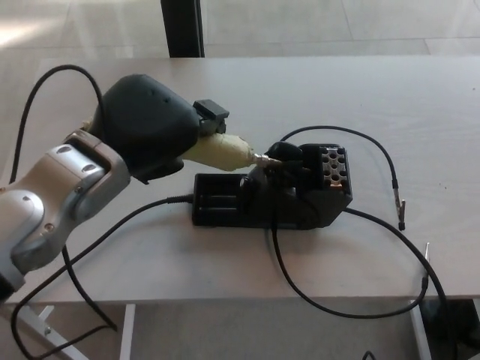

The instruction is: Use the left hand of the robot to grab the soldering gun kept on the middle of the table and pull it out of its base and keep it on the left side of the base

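**A:** You want to know what your left hand is doing. It comes in from the left of the head view, black and rounded, on a silver forearm, and it is closed around the pale cream handle of the soldering gun. You see mostly the back of the hand, with part of a finger at its front right, over the handle, and the handle comes out directly from the hand.

**B:** And where is the soldering gun, please?

**A:** It lies almost level, a little tilted down to the right. Its metal neck touches a black holder part at the top of the black plastic base (I cannot tell you if the tip is inside the holder or only at its mouth). The base stands in the middle of the light wooden surface, and at its right end there is a block with round holes.

**B:** What else is around it?

**A:** A thin black cable makes an arc from the base over the surface to the right and ends in a small metal tip near the right edge. A second black cable leaves the front of the base and curves over the front edge of the surface. Another black cable loops above your forearm on the left. Your right hand does not appear in this view.
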{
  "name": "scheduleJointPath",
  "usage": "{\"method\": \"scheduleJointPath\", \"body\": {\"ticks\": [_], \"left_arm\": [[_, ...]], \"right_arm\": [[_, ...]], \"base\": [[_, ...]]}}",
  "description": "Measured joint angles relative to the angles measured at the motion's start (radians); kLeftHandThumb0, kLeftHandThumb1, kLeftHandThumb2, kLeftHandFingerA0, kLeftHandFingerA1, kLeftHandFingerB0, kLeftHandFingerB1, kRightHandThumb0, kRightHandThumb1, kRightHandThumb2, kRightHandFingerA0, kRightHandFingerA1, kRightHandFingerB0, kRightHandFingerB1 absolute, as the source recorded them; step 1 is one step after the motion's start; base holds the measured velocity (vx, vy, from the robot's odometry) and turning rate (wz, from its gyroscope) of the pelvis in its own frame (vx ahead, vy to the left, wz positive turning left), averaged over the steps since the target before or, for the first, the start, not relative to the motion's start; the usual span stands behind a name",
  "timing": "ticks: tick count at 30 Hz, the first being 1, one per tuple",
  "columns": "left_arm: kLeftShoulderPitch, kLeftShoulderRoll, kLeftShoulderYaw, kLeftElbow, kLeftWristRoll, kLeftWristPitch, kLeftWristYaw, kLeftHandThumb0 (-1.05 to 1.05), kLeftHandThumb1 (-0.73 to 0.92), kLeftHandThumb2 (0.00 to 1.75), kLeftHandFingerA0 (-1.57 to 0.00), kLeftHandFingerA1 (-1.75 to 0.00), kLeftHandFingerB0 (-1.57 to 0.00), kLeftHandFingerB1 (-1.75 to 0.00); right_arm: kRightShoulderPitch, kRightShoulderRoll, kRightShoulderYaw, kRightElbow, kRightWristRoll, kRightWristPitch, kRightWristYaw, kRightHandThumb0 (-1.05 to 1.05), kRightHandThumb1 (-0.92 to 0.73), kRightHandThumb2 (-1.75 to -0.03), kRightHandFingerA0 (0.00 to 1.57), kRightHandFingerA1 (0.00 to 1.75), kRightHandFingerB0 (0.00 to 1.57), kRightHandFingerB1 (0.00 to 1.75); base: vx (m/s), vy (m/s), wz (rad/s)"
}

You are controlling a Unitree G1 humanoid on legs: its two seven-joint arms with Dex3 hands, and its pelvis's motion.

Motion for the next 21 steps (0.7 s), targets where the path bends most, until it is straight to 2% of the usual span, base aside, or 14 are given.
{"method": "scheduleJointPath", "body": {"ticks": [2,4,5,8,9,10,11,18,19,20,21], "left_arm": [[0.005,0.012,0.019,0.006,0.005,-0.028,0.013,-0.18,0.59,0.83,-0.92,-1.57,-0.84,-0.84],[0.007,0.022,0.036,0.01,0.009,-0.051,0.022,-0.16,0.54,0.94,-0.96,-1.61,-0.88,-1.03],[0.011,0.031,0.046,0.011,0.01,-0.063,0.028,-0.1,0.51,0.91,-0.95,-1.67,-0.87,-1.08],[0.043,0.083,0.093,-0.005,0.011,-0.103,0.04,-0.16,0.56,0.92,-0.94,-1.66,-0.84,-1.04],[0.06,0.101,0.108,-0.013,0.011,-0.115,0.042,-0.13,0.55,0.96,-1.06,-1.65,-0.91,-1.13],[0.085,0.123,0.127,-0.027,0.011,-0.126,0.045,-0.17,0.54,0.95,-0.98,-1.7,-0.84,-1.03],[0.104,0.139,0.139,-0.039,0.011,-0.134,0.047,-0.19,0.54,0.86,-0.97,-1.7,-0.87,-1.01],[0.336,0.3,0.22,-0.111,0.042,-0.216,0.066,-0.2,0.58,0.81,-0.89,-1.72,-0.84,-1.04],[0.359,0.309,0.23,-0.116,0.043,-0.221,0.066,-0.2,0.61,0.83,-0.91,-1.71,-0.83,-1.0],[0.389,0.318,0.245,-0.126,0.044,-0.228,0.066,-0.19,0.55,0.94,-1.13,-1.58,-0.88,-1.09],[0.407,0.319,0.256,-0.129,0.043,-0.233,0.066,-0.2,0.57,0.89,-1.13,-1.59,-0.88,-1.03]], "right_arm": [[0.0,0.0,0.0,0.004,0.001,-0.002,-0.003,-0.5,-0.68,-0.6,0.74,0.7,0.59,0.43],[0.0,0.0,0.0,0.006,0.002,-0.004,-0.006,-0.5,-0.67,-0.6,0.73,0.7,0.59,0.43],[-0.001,0.0,0.0,0.006,0.003,-0.005,-0.006,-0.5,-0.66,-0.6,0.73,0.7,0.6,0.44],[-0.001,0.0,-0.001,0.007,0.004,-0.009,-0.007,-0.5,-0.65,-0.6,0.74,0.72,0.6,0.44],[0.0,-0.002,-0.002,0.009,0.005,-0.011,-0.007,-0.5,-0.66,-0.59,0.73,0.7,0.59,0.43],[0.0,-0.003,-0.003,0.011,0.005,-0.012,-0.007,-0.5,-0.65,-0.59,0.74,0.7,0.6,0.43],[0.0,-0.005,-0.003,0.013,0.006,-0.012,-0.008,-0.49,-0.65,-0.59,0.74,0.69,0.59,0.43],[-0.004,-0.014,-0.001,0.026,0.006,-0.016,-0.01,-0.5,-0.64,-0.59,0.72,0.67,0.57,0.42],[-0.004,-0.014,-0.001,0.027,0.006,-0.016,-0.01,-0.49,-0.64,-0.59,0.71,0.66,0.56,0.42],[-0.004,-0.014,0.0,0.028,0.005,-0.017,-0.01,-0.49,-0.63,-0.59,0.7,0.67,0.55,0.42],[-0.004,-0.014,0.0,0.028,0.006,-0.018,-0.01,-0.5,-0.64,-0.59,0.7,0.67,0.54,0.42]], "base": [[0.0,0.0,0.0],[0.0,0.0,0.0],[0.0,0.0,0.0],[0.0,0.0,0.0],[0.0,0.0,0.0],[0.0,0.0,0.0],[0.0,0.0,0.0],[0.0,0.0,0.0],[0.0,0.0,0.0],[0.0,0.0,0.0],[0.0,0.0,0.0]]}}
